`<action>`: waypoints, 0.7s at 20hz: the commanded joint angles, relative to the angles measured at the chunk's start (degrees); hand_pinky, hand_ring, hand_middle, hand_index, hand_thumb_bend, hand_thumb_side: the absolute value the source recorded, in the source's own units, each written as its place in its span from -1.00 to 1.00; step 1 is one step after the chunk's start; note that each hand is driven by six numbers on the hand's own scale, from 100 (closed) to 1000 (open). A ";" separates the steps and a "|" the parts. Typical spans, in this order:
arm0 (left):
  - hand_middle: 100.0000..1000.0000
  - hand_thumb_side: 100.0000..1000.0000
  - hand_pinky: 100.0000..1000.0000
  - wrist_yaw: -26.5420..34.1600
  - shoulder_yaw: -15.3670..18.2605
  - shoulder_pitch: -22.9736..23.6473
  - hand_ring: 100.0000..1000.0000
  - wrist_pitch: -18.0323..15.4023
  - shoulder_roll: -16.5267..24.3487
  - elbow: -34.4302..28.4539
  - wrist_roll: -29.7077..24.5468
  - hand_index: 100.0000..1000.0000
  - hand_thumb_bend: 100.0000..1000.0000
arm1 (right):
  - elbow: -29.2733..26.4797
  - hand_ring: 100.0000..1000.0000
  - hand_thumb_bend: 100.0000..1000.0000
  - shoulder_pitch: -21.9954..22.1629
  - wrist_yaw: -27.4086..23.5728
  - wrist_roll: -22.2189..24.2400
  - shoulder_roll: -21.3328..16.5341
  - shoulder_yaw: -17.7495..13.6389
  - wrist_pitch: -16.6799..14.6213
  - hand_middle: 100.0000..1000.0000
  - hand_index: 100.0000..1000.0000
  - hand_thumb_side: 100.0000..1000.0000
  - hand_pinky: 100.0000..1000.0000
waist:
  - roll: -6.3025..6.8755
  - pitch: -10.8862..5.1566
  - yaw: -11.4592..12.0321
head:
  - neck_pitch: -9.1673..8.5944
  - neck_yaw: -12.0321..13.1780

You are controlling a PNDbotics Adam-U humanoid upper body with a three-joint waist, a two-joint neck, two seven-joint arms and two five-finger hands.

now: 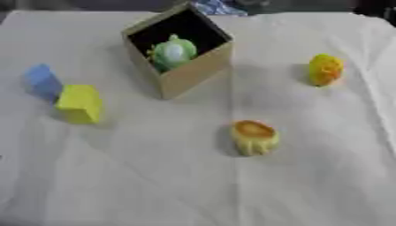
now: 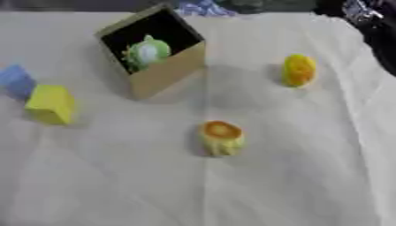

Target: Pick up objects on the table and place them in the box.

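An open cardboard box (image 1: 193, 70) stands at the back centre, and a green round toy (image 1: 174, 51) lies inside it. On the cloth to the left, a blue block (image 1: 42, 80) and a yellow block (image 1: 80, 103) touch each other. A yellow cup-shaped toy with an orange top (image 1: 253, 137) sits in the middle. Further right and back stands a yellow-orange toy (image 1: 325, 69). In the right eye view a black and silver part of my right arm or hand (image 2: 362, 12) shows at the top right corner, well away from all the objects. My left hand shows in neither view.
A wrinkled white cloth (image 1: 154, 176) covers the whole table. A blue patterned thing (image 1: 218, 6) lies beyond the far edge, behind the box. The cloth's right edge falls away beside the dark arm.
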 commanded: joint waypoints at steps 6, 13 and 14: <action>0.38 0.30 0.70 -0.19 -0.05 -0.36 0.36 -0.08 1.65 -1.20 -0.25 0.61 -0.49 | 7.80 0.57 -1.00 -6.42 13.34 3.97 -11.51 4.16 -5.42 0.41 0.59 0.11 0.77 | -0.30 -1.40 -0.14 | -0.02 0.01; 0.38 0.31 0.70 -0.30 -0.18 -0.12 0.36 0.09 2.24 -1.20 -0.38 0.61 -0.50 | 18.94 0.67 -1.00 -15.69 27.53 12.74 -13.25 9.66 -14.71 0.50 0.66 -0.17 0.77 | -0.62 -1.53 -0.73 | 0.49 0.13; 0.38 0.31 0.70 -0.34 -0.17 -0.09 0.36 0.09 2.37 -1.20 -0.38 0.61 -0.50 | 20.77 0.68 -1.00 -16.97 29.37 13.80 -12.95 10.24 -16.12 0.52 0.67 -0.17 0.77 | -0.68 -1.54 -0.82 | 0.59 0.18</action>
